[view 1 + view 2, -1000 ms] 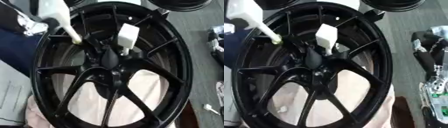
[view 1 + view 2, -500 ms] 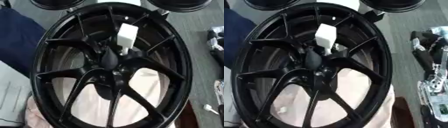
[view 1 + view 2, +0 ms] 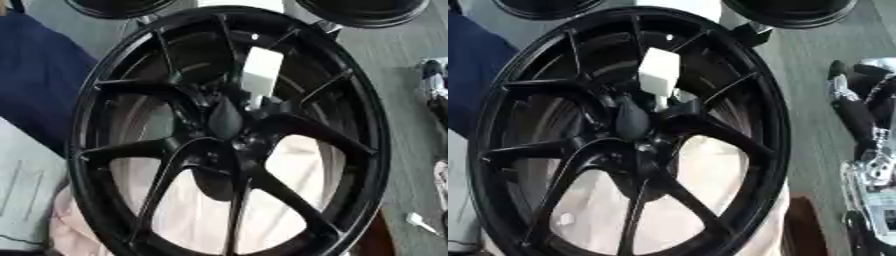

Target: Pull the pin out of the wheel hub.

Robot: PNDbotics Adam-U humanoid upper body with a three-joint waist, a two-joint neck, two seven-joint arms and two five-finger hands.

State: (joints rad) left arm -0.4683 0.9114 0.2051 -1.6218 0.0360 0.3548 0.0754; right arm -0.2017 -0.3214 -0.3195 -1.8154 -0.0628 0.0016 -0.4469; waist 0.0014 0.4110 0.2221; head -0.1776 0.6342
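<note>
Just at one o'clock of the glossy black spoked wheel hub, the white block-headed pin is still sitting seated, awaiting our pull; we cannot tell our right hand's fingers' state.

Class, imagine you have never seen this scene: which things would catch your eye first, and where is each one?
A large black spoked wheel fills nearly the whole view, standing tilted. A white block-shaped pin stands out against it, sticking up just above the hub at the wheel's centre. At the right edge in the right eye view, the robot's right arm hangs beside the wheel, not touching it.
</note>
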